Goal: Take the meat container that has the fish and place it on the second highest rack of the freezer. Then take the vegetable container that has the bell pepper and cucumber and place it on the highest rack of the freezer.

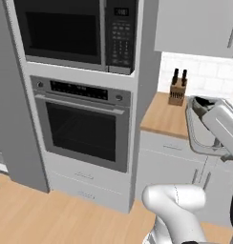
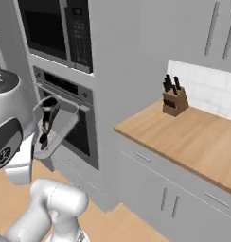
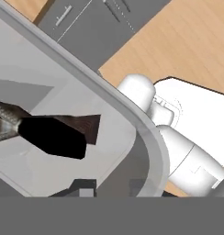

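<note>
A built-in microwave (image 1: 75, 31) was pictured at the upper left of the left base view, stacked above a wall oven (image 1: 82, 121) in a grey cabinet column, with wooden floor (image 1: 47, 217) spread below. To the right, a knife block (image 1: 177, 90) stood upright on a wooden counter (image 1: 164, 116) against white tiled wall. Further right again, the meat container (image 1: 200, 131) — clear, rounded at the corners, a dark fish (image 1: 200, 106) lying inside — was held aloft in front of the counter, tilted, at the end of the white arm.

In the right base view the same container (image 2: 56, 130) was seen raised before the oven (image 2: 72, 118), with the knife block (image 2: 174, 100) well apart on the counter (image 2: 193, 134) to the right.

In the hand view the fish (image 3: 49, 131) was seen through the container's open top. The gripper (image 3: 111, 187) was narrowed on the container's rim, its fingertips (image 3: 84, 187) pinching it — the container was lifted clear of any surface.
</note>
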